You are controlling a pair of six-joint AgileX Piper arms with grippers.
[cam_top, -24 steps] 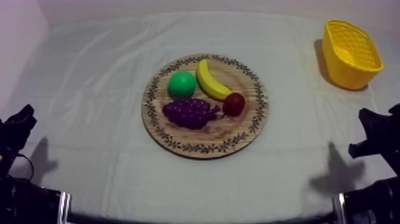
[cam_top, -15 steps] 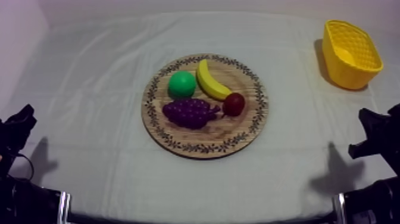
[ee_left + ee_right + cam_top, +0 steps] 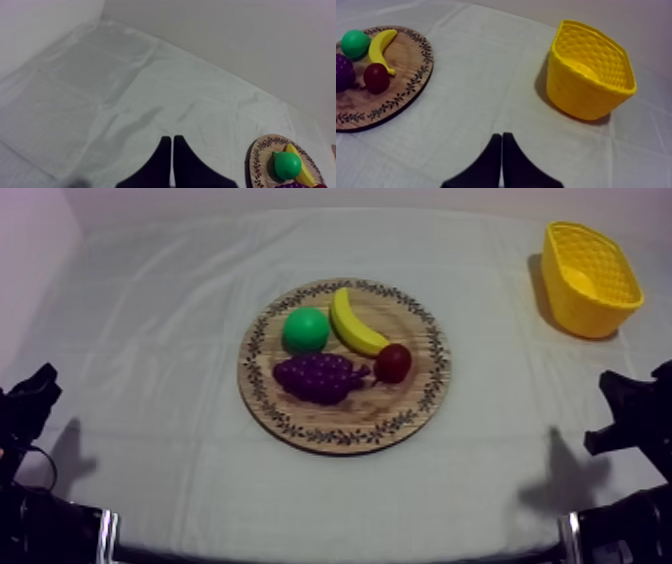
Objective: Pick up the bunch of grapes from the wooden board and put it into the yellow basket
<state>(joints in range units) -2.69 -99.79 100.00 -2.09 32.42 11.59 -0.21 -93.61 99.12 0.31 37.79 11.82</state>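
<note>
The purple bunch of grapes (image 3: pixel 320 377) lies on the front half of the round wooden board (image 3: pixel 400 410), mid-table. The right wrist view catches the grapes (image 3: pixel 343 72) at the board's (image 3: pixel 406 60) near side, left of the small red fruit. The yellow basket (image 3: pixel 590 278) stands upright and empty at the far right; it also shows in the right wrist view (image 3: pixel 588 75). My left gripper (image 3: pixel 42 380) rests low at the left edge, far from the board. In its wrist view (image 3: pixel 171 140) the fingers lie together as a wedge. My right gripper (image 3: pixel 615 386) sits low at the right, shut (image 3: pixel 501 136), pointing between board and basket.
On the board with the grapes are a green pear (image 3: pixel 305 329), a banana (image 3: pixel 355 323) and a small red fruit (image 3: pixel 392 362). Bare cloth (image 3: pixel 510 368) stretches between board and basket. The table's back edge meets a pale wall.
The right arm has edged very slightly to the left. Nothing else has moved.
</note>
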